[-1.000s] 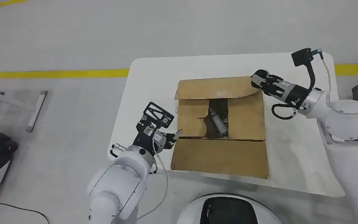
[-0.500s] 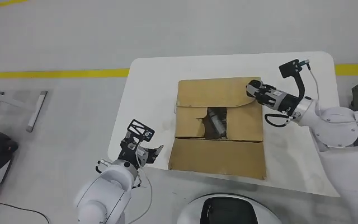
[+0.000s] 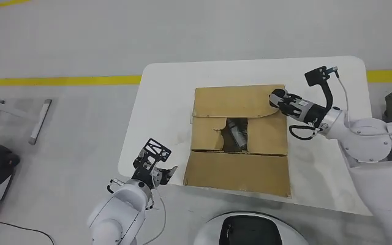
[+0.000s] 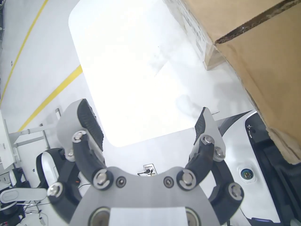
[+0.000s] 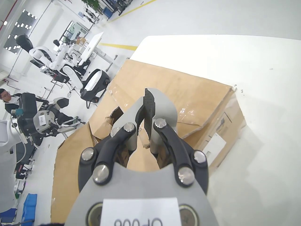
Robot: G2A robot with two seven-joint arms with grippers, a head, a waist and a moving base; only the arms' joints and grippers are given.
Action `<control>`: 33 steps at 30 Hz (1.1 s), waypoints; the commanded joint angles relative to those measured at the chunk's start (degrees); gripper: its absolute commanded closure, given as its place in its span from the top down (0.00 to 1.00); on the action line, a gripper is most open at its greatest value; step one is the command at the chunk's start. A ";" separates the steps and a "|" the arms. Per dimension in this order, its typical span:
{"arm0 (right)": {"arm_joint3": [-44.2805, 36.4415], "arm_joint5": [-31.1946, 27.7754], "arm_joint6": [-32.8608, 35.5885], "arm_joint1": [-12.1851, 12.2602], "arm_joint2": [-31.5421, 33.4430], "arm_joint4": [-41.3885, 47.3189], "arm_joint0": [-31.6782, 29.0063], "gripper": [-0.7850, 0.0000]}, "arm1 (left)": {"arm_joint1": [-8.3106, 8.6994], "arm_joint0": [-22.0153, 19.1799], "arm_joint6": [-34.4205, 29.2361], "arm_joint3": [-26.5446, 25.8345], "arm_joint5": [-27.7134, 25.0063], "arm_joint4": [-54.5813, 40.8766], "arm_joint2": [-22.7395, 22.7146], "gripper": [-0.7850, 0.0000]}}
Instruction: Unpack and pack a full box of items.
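A brown cardboard box (image 3: 239,171) sits mid-table, its flaps mostly folded in. A gap (image 3: 236,136) between the flaps shows a grey bottle-like item (image 3: 237,131) inside. My right gripper (image 3: 274,97) is shut and rests over the right end of the far flap. In the right wrist view its fingertips (image 5: 147,99) meet just above the box (image 5: 188,90), with nothing seen between them. My left gripper (image 3: 158,169) hangs open and empty off the box's near-left corner, at the table's near edge. The left wrist view has the gripper (image 4: 144,109) over bare table, beside the box (image 4: 235,12).
The white table (image 3: 165,98) has bare room left of the box and a strip on its right (image 3: 318,171). A yellow floor line (image 3: 67,80) runs beyond the table's left edge.
My left arm has drawn back from the box's left side toward the near table edge. The right gripper has pressed down on the far flap, which now lies lower.
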 commanded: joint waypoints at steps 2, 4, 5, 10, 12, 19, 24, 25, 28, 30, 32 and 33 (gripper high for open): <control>-0.14 0.64 -0.19 0.07 -0.21 0.51 -0.26 0.00 | 0.20 -0.40 1.38 1.06 -1.19 0.67 1.23 1.00; -0.48 1.05 -0.48 0.10 -0.30 1.21 -0.44 0.00 | 0.26 -0.64 2.69 1.74 -1.27 0.65 2.22 1.00; -0.68 1.18 -0.53 0.13 -0.32 1.33 -0.53 0.00 | 0.31 -0.81 3.13 1.78 -1.64 0.81 2.82 1.00; -1.18 1.62 -0.95 0.30 -0.49 1.26 -0.83 0.00 | 0.60 -1.55 4.75 1.94 -3.03 1.75 4.42 1.00; -1.26 1.77 -1.01 0.36 -0.63 1.30 -0.87 0.00 | 0.67 -1.87 4.97 1.84 -2.74 1.80 4.76 1.00; -1.50 2.08 -1.23 0.56 -1.10 1.41 -0.97 0.00 | 0.66 -3.65 5.82 0.61 0.60 -1.01 5.62 1.00; -1.36 2.54 -1.32 0.70 -1.16 1.92 -0.78 0.00 | 0.49 -6.47 5.96 0.22 4.16 -3.31 6.59 1.00; -1.35 2.83 -1.71 0.72 -1.06 2.05 -0.67 0.00 | 0.47 -7.19 5.97 0.40 4.88 -3.14 6.84 1.00; -2.02 3.44 -3.35 0.78 -0.35 2.44 -0.54 0.00 | 0.31 -9.23 6.33 1.53 7.41 -3.09 7.98 1.00; -2.33 4.15 -4.14 0.93 0.91 2.18 -0.32 0.00 | 0.20 -10.79 6.53 2.52 9.12 -2.32 8.92 1.00; -2.50 4.94 -5.00 1.09 2.39 1.94 0.16 0.00 | 0.03 -12.23 6.69 3.68 10.99 -1.86 10.05 1.00; -2.87 5.14 -5.36 1.20 3.10 1.26 0.48 0.00 | -0.03 -13.04 6.50 4.28 11.81 -1.04 10.62 1.00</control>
